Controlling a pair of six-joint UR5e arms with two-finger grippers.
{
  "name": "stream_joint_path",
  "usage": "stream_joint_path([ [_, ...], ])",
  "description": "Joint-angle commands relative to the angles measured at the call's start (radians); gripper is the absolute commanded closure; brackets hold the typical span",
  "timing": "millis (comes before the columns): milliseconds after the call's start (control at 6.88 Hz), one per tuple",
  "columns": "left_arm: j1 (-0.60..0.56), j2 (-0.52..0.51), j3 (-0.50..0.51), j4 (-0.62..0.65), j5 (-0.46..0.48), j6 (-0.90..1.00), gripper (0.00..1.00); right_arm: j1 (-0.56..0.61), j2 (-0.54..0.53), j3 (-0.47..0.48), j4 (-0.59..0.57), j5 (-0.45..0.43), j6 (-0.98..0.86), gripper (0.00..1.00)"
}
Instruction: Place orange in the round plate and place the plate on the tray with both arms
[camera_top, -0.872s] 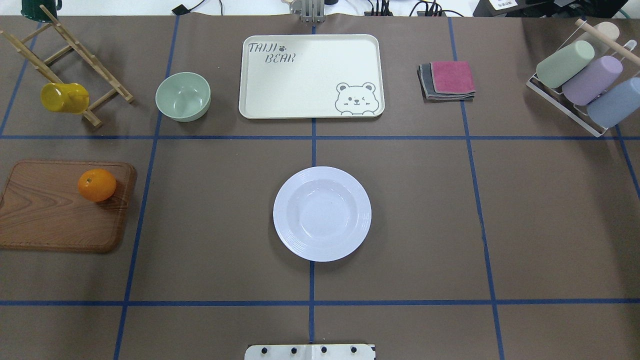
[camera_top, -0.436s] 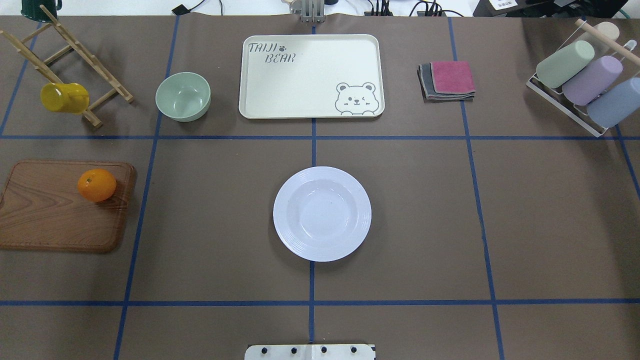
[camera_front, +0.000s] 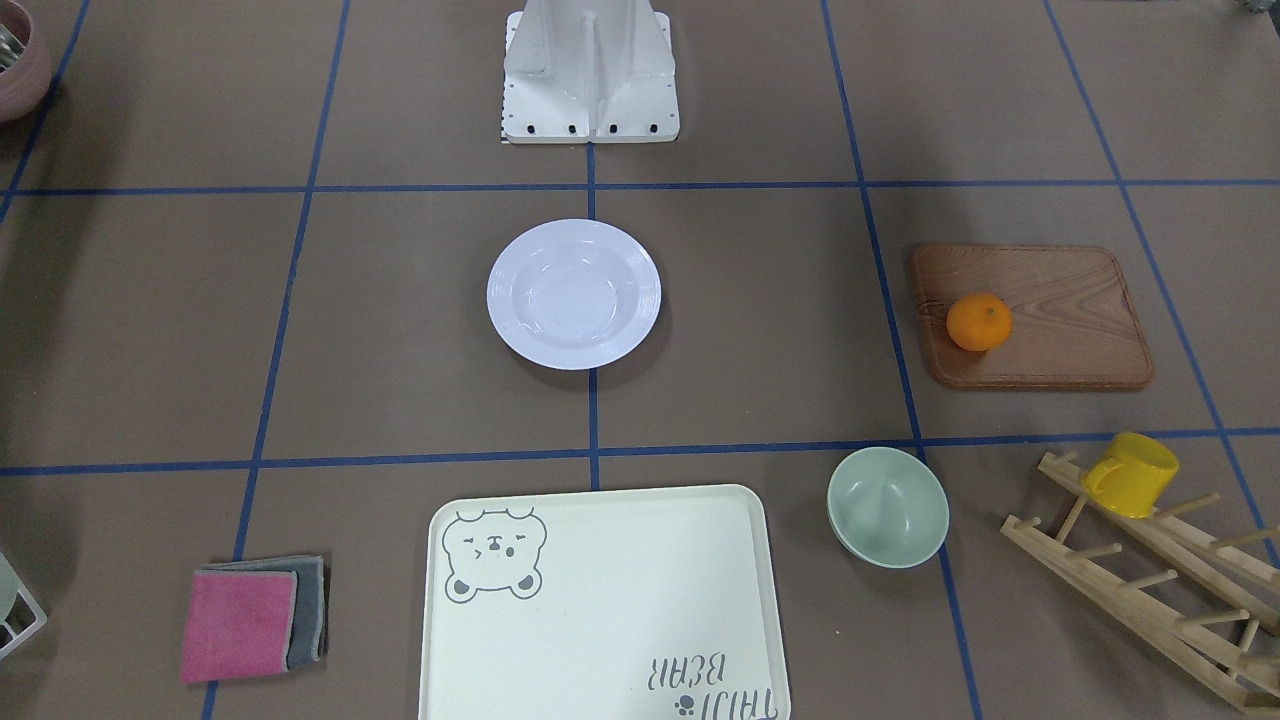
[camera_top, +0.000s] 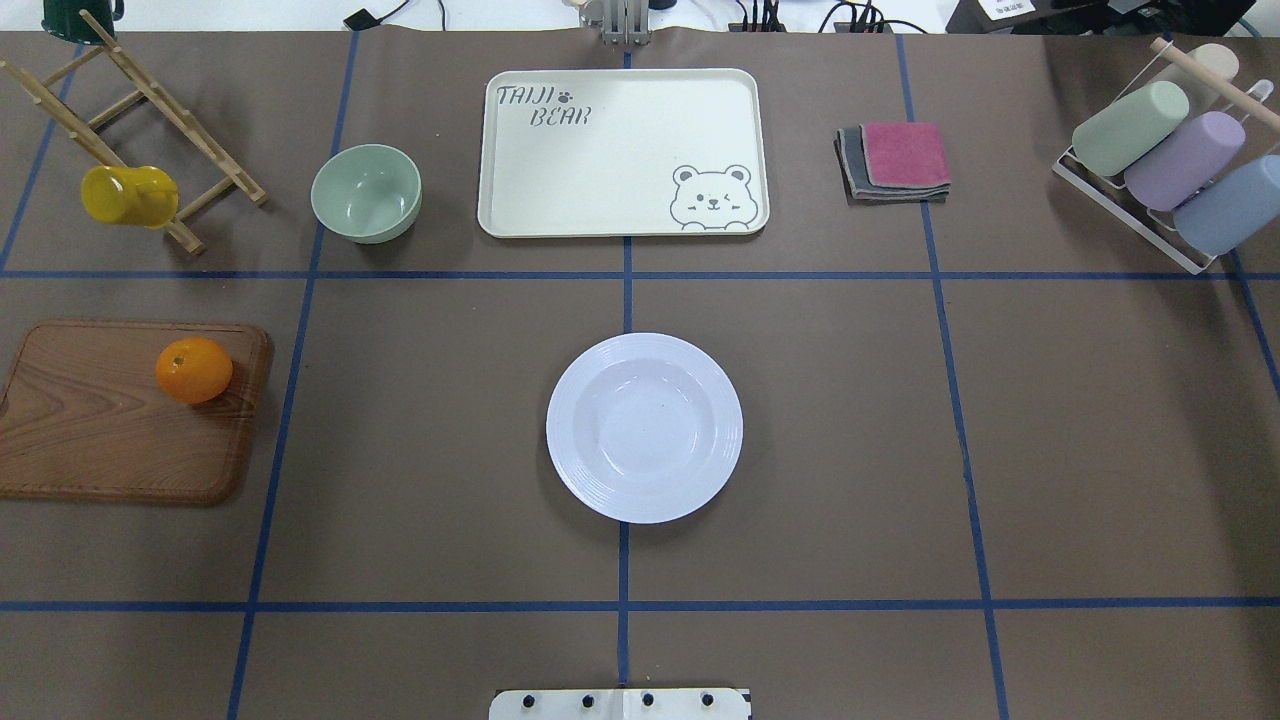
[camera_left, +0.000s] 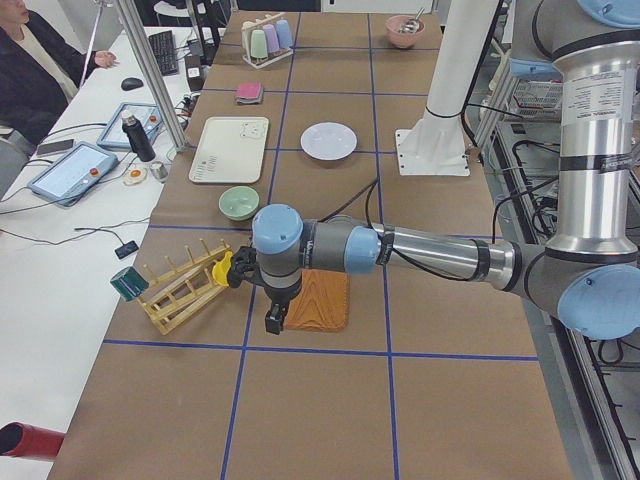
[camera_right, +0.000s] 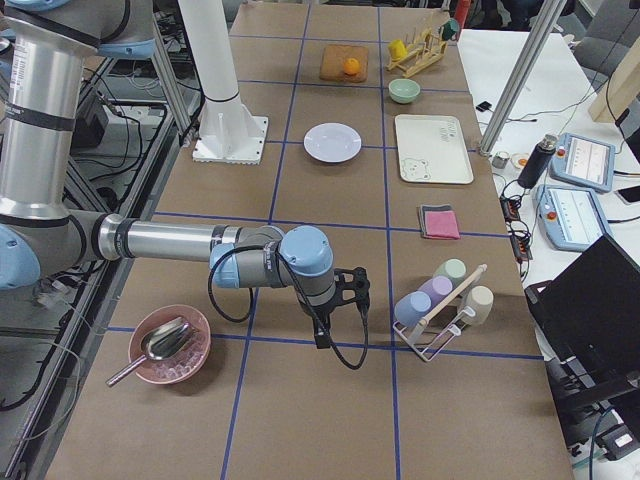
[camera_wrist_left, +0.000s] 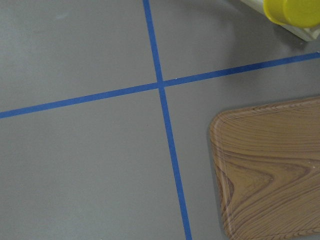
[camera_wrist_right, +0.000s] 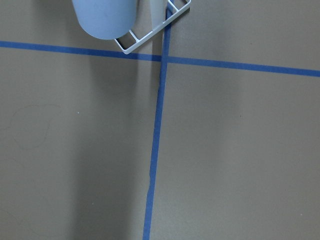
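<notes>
Currently orange on wooden board, well apart from round plate; tray beyond plate. Left gripper over board edge, right gripper near cup rack; fingers of both wide open.

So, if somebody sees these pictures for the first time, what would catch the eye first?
Probably the bright orange, sitting on the wooden board on the robot's left. Then the white round plate, empty in the middle, and the cream tray with its bear drawing beyond it.

Left pincer near wooden board, round plate far beyond
</notes>
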Motion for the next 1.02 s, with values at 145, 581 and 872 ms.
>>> stream_joint_path([
  [145,0.057,0.017,0.006,-0.353,-0.002,0.003,0.01,-0.01,-0.003,0.001,0.117,0.237,0.007,0.0],
  [581,0.311,-0.004,0.028,-0.484,0.012,-0.415,0.0,-0.163,0.001,0.018,0.247,0.019,0.338,0.0],
  [872,0.469,-0.002,0.033,-0.623,0.099,-0.679,0.01,-0.299,0.004,0.029,0.361,-0.103,0.624,0.0],
])
